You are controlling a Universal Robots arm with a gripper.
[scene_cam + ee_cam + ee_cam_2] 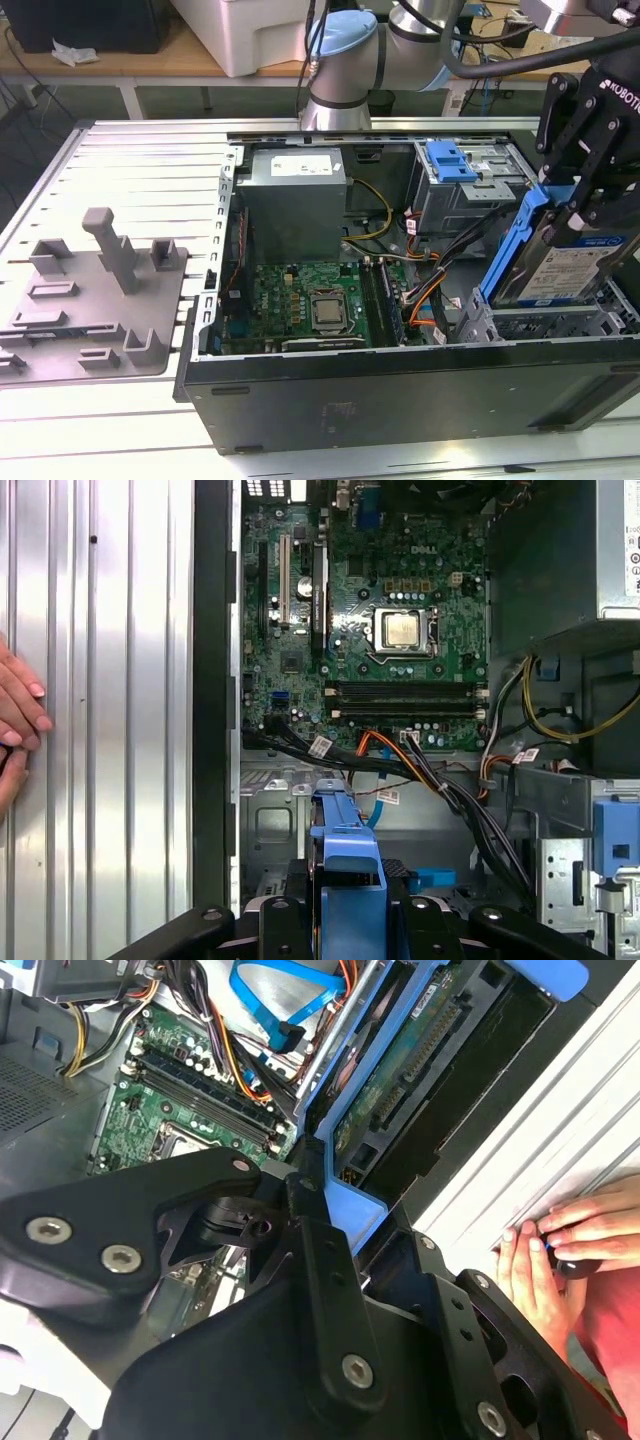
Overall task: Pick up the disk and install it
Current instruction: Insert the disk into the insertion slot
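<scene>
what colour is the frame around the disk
Bright blue plastic; the disk and its frame show best in the exterior view.

Blue-framed silver disk, green motherboard, black case

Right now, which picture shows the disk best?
The exterior view: the disk shows its label and blue frame, tilted over the case. The second wrist view shows its circuit-board underside; the first wrist view, its blue edge.

arm: over exterior view's right | pincer: clamped on tilted disk
</scene>
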